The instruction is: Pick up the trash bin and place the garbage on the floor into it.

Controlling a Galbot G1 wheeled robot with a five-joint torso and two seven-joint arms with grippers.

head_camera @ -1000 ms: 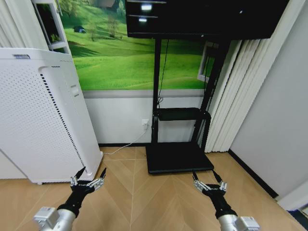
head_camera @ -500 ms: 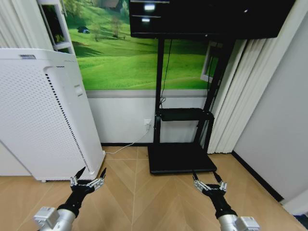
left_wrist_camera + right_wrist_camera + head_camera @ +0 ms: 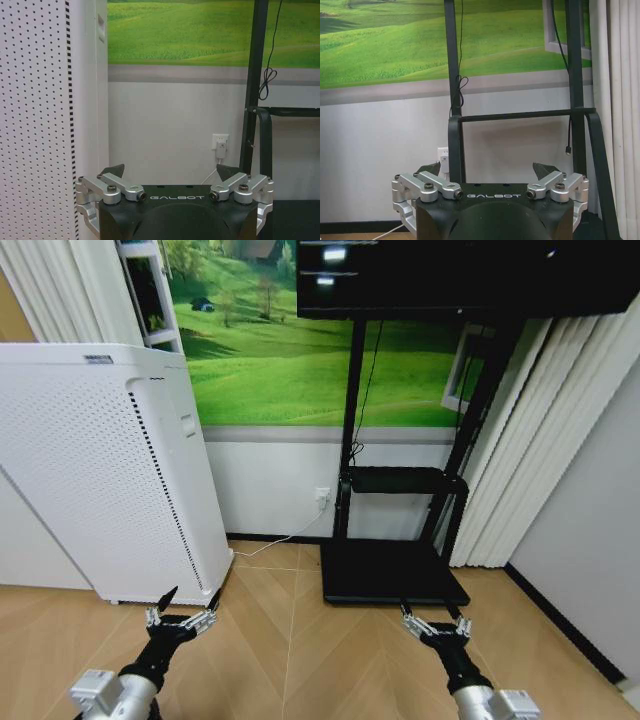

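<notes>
Pincers spread, floor bare ahead

Your left pincer (image 3: pixel 183 608) and right pincer (image 3: pixel 435 619) hang low and level, fingers wide apart, gripping nothing. Light tan chevron parquet floor (image 3: pixel 290 650) lies open between them. You have the tall white perforated appliance (image 3: pixel 100 470) just left and the black metal screen stand (image 3: pixel 395 575) ahead right.

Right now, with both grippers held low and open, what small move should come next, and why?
Probably keep turning the base to search. Both the left gripper and right gripper hang open and empty over bare floor; ahead stand the white appliance and a black stand, nothing to pick up.
</notes>
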